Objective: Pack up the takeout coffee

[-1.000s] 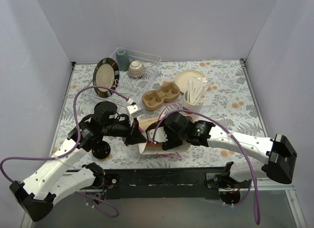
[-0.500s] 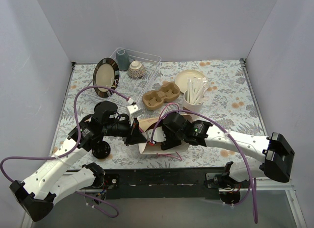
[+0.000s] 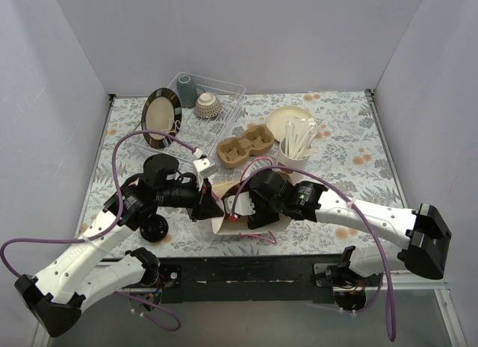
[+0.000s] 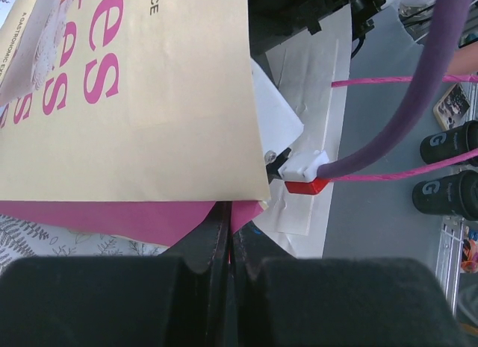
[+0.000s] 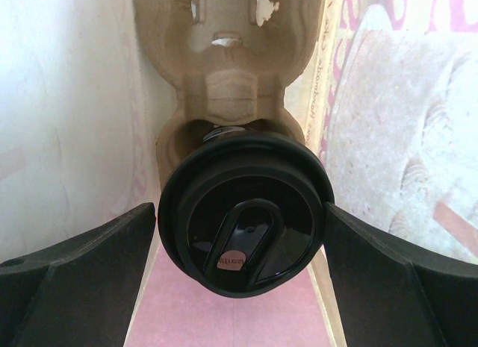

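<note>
1. My left tool [image 4: 226, 224] is closed tight on an edge of the paper bag [image 4: 134, 101]. Its fingers are pinched together on the pink layer just under the tan printed face.
2. In the top view the bag sits on the bench [image 3: 351, 168] near the front edge, between my two arms, with the left tool at its left side.
3. My right tool [image 5: 239, 213] reaches inside the bag. Its fingers [image 5: 82, 265] are spread wide, one on each side of the takeout coffee [image 5: 243, 246]. They stand right at the lid's rim, and I can't tell whether they touch it.
4. The takeout coffee sits in the near pocket of a pulp carrier [image 5: 224, 71] inside the bag. My wrist camera sees only its round black lid, with the carrier's other pocket beyond it.
5. From above, the right arm and the bag hide the cup.
6. Farther back on the bench I see a second pulp carrier [image 3: 245, 147]. Just to its right is a white tub of white cutlery [image 3: 295, 149], with a cream plate [image 3: 287, 119] behind the tub.
7. At the back left, a dark-rimmed cream plate [image 3: 160, 117] is propped in a white wire dish rack.
</note>
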You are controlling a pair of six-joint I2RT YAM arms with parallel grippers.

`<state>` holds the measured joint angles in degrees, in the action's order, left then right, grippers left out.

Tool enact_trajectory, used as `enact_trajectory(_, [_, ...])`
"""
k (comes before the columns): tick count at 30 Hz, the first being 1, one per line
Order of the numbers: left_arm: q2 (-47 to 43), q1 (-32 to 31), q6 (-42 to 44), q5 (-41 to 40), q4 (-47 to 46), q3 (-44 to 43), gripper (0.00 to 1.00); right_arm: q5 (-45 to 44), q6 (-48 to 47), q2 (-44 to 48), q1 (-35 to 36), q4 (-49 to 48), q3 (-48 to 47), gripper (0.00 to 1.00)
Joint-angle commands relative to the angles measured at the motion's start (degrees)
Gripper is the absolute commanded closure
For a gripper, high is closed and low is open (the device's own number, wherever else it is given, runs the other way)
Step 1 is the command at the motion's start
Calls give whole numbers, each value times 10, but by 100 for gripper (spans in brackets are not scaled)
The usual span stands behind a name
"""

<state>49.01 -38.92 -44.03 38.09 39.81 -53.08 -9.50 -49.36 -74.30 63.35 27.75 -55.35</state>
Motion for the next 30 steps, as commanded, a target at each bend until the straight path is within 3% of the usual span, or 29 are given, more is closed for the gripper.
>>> enact_trajectory(1, [-14,-4,-17,6,-11,-10,100,-15,1,23,-4,25,-32,1])
enact_trajectory(12, [-13,-4,-48,-19,-9,-23,98,7,17,40,-3,57,-48,1])
enact_trajectory(22, [-4,-4,-62,-46,0,-62,85,40,47,35,-4,65,-58,1])
enact_trajectory(30, [5,-4,-63,-58,0,-74,77,14,67,24,-4,63,-77,2])
